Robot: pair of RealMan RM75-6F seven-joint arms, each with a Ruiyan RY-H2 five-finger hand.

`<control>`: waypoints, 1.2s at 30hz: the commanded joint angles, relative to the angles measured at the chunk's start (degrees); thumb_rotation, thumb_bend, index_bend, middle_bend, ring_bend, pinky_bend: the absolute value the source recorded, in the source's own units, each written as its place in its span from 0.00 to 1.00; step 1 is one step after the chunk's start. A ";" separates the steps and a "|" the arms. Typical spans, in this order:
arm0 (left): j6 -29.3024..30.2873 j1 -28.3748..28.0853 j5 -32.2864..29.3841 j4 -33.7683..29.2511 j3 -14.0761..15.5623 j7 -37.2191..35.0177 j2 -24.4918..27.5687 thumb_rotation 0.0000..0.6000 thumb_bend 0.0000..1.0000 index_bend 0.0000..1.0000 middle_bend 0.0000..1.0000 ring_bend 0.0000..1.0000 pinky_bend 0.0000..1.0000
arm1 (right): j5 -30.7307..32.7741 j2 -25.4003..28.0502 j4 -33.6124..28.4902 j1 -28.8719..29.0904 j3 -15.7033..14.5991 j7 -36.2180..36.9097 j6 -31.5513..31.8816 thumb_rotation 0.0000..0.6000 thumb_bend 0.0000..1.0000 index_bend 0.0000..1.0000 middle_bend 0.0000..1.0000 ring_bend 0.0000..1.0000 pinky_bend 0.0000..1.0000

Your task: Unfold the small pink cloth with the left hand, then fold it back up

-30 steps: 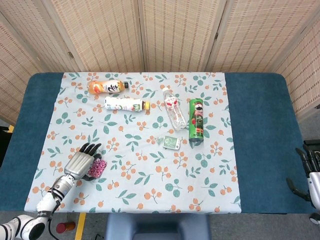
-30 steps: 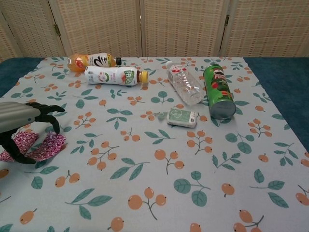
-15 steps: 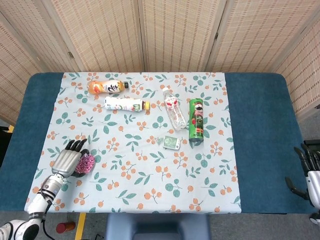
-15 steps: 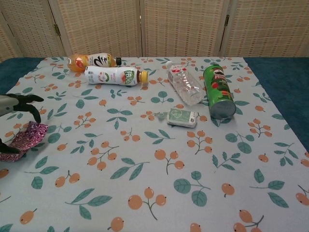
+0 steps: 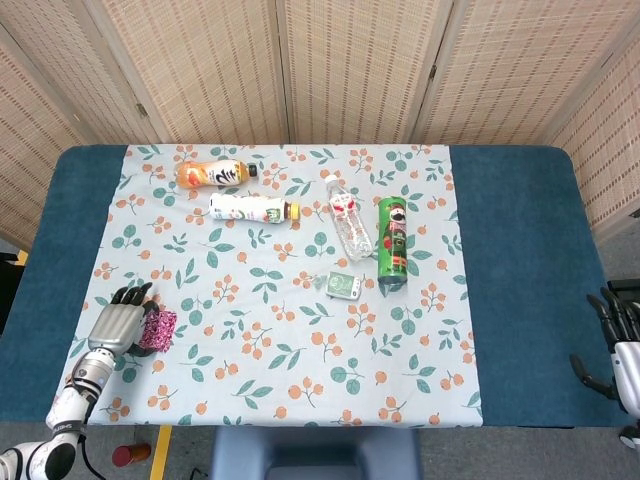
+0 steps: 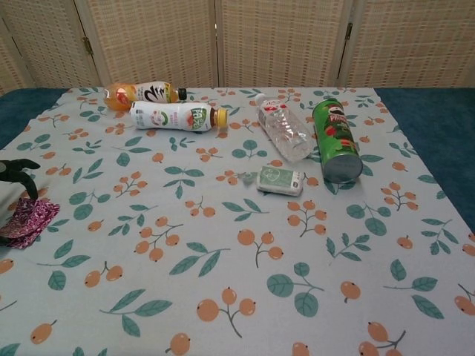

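Note:
The small pink cloth (image 5: 158,328) lies bunched on the floral tablecloth near the table's front left, and shows at the left edge of the chest view (image 6: 31,217). My left hand (image 5: 112,322) sits just left of it and grips its left side; in the chest view only dark fingertips (image 6: 15,168) arch above the cloth, and the rest of the hand is out of frame. My right hand (image 5: 612,345) hangs off the table's right edge with its fingers apart and nothing in it.
At the back lie an orange bottle (image 5: 212,173), a white bottle (image 5: 248,207), a clear water bottle (image 5: 347,225) and a green chips can (image 5: 392,243). A small green-white pack (image 5: 344,285) rests near the middle. The tablecloth's left edge (image 5: 70,340) is close to the left hand.
My left hand has drawn back to the left, toward the tablecloth's edge, dragging the bunched pink cloth with it. The right hand has stayed put.

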 commanded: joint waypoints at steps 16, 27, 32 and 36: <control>-1.11 -0.55 -1.08 -0.15 0.19 1.15 0.13 1.00 0.21 0.25 0.00 0.00 0.00 | 0.23 -0.04 0.04 -0.03 0.04 0.01 -0.01 1.00 0.37 0.00 0.00 0.00 0.00; 0.11 -0.08 -0.58 -1.97 -0.03 0.10 1.21 1.00 0.21 0.20 0.00 0.00 0.00 | 0.24 0.14 0.01 -0.02 0.07 0.04 0.03 1.00 0.37 0.00 0.00 0.00 0.00; 4.11 1.77 0.87 -4.59 -1.65 -4.44 3.15 1.00 0.21 0.20 0.00 0.00 0.00 | -0.07 0.95 -0.13 0.33 -0.10 0.96 -0.65 1.00 0.37 0.00 0.00 0.00 0.00; 12.25 5.28 3.18 -7.81 -4.82 -11.80 6.24 1.00 0.22 0.20 0.00 0.00 0.00 | 0.09 2.56 -0.25 1.13 -0.17 4.12 -2.50 1.00 0.37 0.00 0.00 0.00 0.00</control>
